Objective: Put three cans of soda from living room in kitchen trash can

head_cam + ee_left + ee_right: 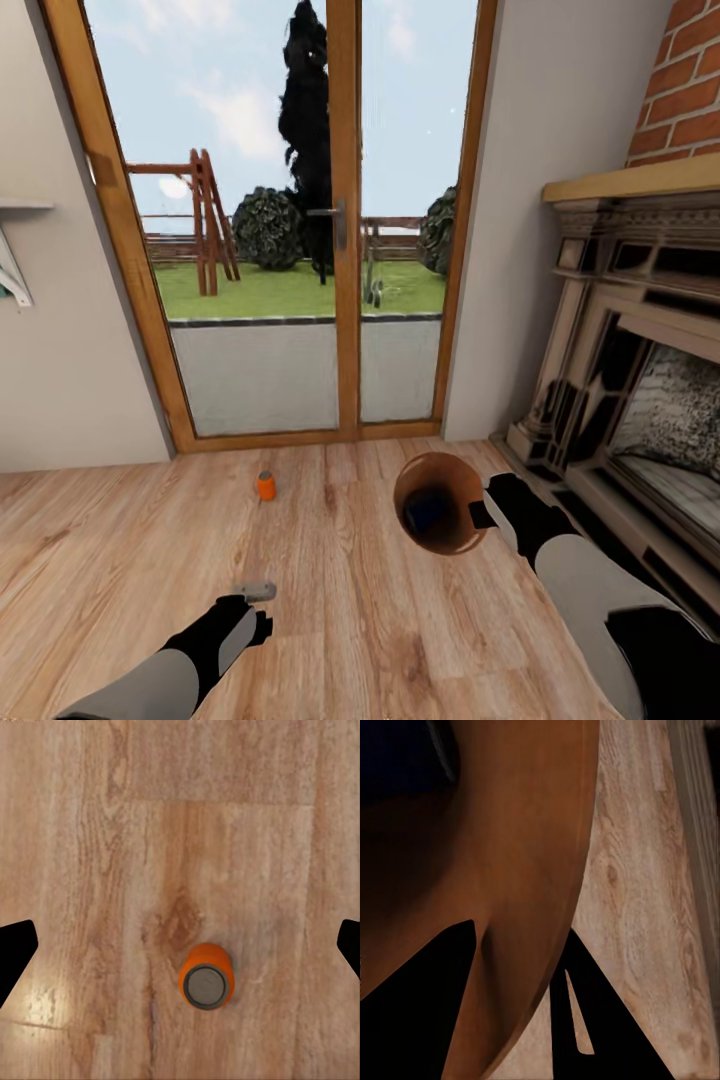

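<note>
The trash can point(440, 470), orange-brown inside, hangs above the floor with its mouth tipped toward me. My right gripper point(484, 513) is shut on its rim, and in the right wrist view the black fingers point(427, 990) straddle the bin's wall point(525, 832). A dark blue shape point(430, 512) lies deep inside the bin, and I cannot tell what it is. An orange soda can point(265, 486) stands upright on the planks before the glass doors. My left gripper point(250, 612) hovers open over the floor, and its wrist view looks down on an orange can point(206, 979) with a grey top.
Wood-framed glass doors point(345, 250) stand straight ahead. The stone fireplace point(640, 400) and its brick chimney point(685, 90) close off the right side. A small grey piece point(256, 590) shows at my left gripper's tip. A wall shelf point(15, 250) juts out at the left.
</note>
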You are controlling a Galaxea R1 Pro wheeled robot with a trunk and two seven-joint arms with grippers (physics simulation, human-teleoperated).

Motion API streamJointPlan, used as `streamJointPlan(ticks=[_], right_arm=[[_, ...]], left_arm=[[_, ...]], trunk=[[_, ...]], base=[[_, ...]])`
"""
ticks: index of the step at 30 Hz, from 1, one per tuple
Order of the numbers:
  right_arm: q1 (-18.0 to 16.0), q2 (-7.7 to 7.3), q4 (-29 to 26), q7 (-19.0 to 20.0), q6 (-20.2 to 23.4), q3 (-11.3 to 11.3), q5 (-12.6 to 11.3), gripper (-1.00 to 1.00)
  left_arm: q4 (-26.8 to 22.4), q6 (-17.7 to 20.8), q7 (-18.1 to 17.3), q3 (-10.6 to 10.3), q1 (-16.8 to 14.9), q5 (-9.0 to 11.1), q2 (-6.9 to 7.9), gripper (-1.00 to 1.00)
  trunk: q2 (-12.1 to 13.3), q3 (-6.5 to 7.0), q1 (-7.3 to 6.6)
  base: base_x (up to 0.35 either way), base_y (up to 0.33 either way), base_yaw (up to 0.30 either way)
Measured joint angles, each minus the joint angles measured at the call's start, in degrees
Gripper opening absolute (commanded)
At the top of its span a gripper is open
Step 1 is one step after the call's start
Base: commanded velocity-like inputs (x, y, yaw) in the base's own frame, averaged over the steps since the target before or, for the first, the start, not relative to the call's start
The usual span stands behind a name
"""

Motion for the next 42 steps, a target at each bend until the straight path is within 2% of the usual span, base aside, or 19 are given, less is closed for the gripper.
streamJointPlan(ticks=[3,17,42], right_arm=[[-0.2,0.01,0.2,-0.3,-0.1,0.0,-0.9,-1.0],[-0.4,0.01,0.3,-0.5,0.0,0.1,-0.6,-1.0],[-0.4,0.0,0.8,-0.5,0.0,0.2,-0.6,-1.0]], left_arm=[[0.0,-0.2,0.0,0.0,0.0,0.0,-0.02,1.0],[2.2,-1.2,0.0,-0.1,0.1,0.0,-0.43,1.0],[2.9,-1.5,0.0,-0.1,0.4,0.0,-1.48,1.0]], trunk=[[-1.2,-0.54,0.66],[-6.8,-3.05,3.73],[-16.8,-7.54,9.23]], base=[[0.0,0.0,0.0],[0.0,0.0,0.0],[0.0,0.0,0.0]])
